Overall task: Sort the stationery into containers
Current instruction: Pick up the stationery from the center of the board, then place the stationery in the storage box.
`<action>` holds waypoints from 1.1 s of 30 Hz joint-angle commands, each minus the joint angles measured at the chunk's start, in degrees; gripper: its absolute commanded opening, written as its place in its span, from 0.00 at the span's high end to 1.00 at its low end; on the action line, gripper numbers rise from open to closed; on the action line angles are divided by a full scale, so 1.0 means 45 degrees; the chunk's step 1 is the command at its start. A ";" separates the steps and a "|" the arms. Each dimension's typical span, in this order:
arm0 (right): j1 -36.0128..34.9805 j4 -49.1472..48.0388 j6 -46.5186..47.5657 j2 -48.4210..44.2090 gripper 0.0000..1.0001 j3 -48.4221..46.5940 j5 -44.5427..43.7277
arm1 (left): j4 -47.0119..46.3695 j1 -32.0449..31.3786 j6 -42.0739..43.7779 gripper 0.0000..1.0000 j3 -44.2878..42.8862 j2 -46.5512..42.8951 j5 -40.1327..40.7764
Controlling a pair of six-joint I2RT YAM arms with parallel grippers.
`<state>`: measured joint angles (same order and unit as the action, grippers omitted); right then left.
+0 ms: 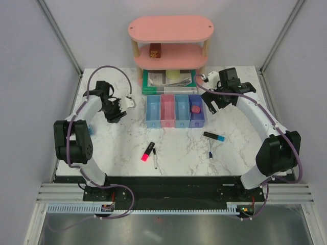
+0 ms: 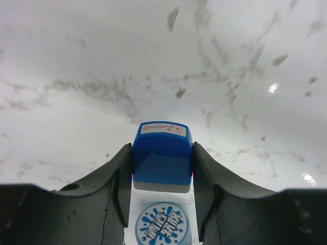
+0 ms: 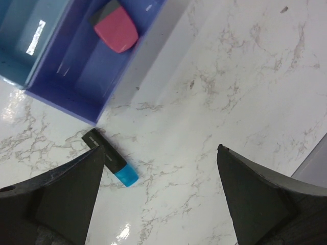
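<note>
Left gripper [image 2: 162, 171] clamped on blue rounded plastic block with white label [image 2: 162, 150], bottom centre of wrist view. I'd lift straight, hold squeeze steady, carry toward four joined plastic trays [image 1: 153, 125], upper centre overhead. Right gripper [image 3: 159, 153] gapes, empty.

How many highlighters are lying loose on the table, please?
2. The pink highlighter lies in front of the trays, beside a thin pen; the black-and-blue highlighter lies right of it, near the purple-blue tray. None looks hidden.
</note>
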<state>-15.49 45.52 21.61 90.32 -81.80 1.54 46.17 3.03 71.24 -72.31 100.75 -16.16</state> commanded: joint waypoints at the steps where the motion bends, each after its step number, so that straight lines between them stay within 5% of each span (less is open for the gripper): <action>1: 0.0861 -0.0485 -0.0309 0.0182 0.02 -0.0242 0.0048 | 0.1164 -0.2290 -0.1569 0.88 -0.1425 -0.1334 -0.1290; 9: 0.2384 -0.1286 -0.0600 0.0162 0.02 0.0657 0.0067 | 0.1868 -0.6195 -0.5182 0.88 -0.5333 0.0243 -0.2577; 17: 0.4007 -0.1540 -0.0875 0.0592 0.02 0.1224 0.0985 | 0.1400 -0.8540 -0.6924 0.88 -0.8713 0.2844 -0.3419; 33: 0.4847 -0.1873 -0.0934 0.0787 0.02 0.1946 0.1435 | 0.0092 -1.0809 -0.8214 0.89 -1.1430 0.6185 -0.3655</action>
<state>5.45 39.16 17.96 94.04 -74.37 6.55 49.19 -44.84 37.45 -121.38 126.74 -30.68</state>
